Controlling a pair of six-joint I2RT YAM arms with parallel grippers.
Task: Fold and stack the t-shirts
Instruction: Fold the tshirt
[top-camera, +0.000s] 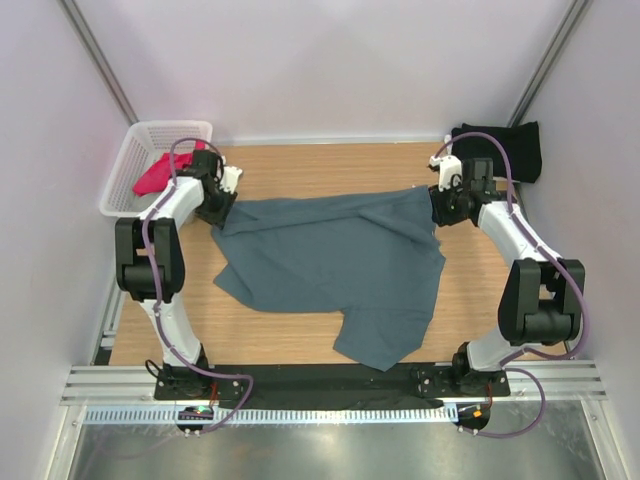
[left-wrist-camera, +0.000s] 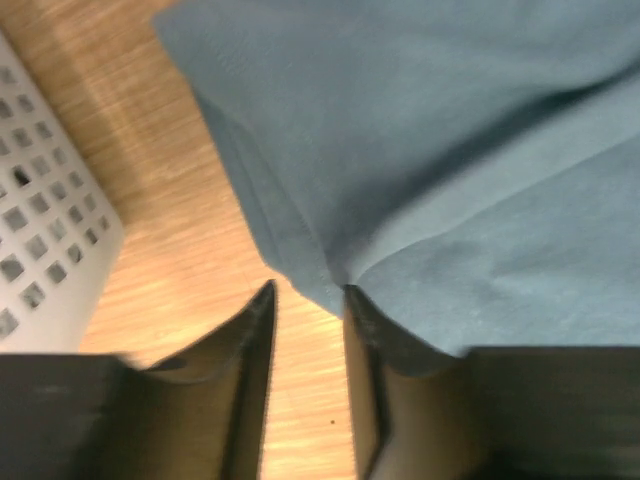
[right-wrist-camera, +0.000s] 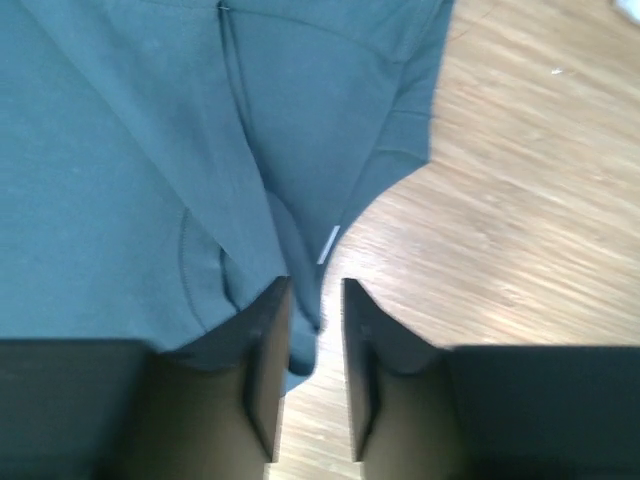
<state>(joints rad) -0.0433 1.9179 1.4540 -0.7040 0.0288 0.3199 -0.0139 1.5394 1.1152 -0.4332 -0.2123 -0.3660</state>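
Observation:
A slate blue-grey t-shirt (top-camera: 330, 265) lies spread and rumpled across the wooden table, its far edge stretched between my two grippers. My left gripper (top-camera: 222, 205) sits at the shirt's far left corner. In the left wrist view its jaws (left-wrist-camera: 308, 290) stand apart, the shirt (left-wrist-camera: 450, 150) corner lying loose at the tips. My right gripper (top-camera: 440, 208) is at the far right corner; its jaws (right-wrist-camera: 315, 285) are apart too, and a fold of the shirt (right-wrist-camera: 150, 150) hangs slack in the gap. A black t-shirt (top-camera: 500, 150) lies folded at the far right. A magenta-pink t-shirt (top-camera: 160, 172) lies in the basket.
A white mesh basket (top-camera: 135, 150) stands at the far left corner, close beside my left gripper, and its wall (left-wrist-camera: 40, 230) shows in the left wrist view. Bare wood (top-camera: 480, 300) lies right of the shirt. White walls enclose the table.

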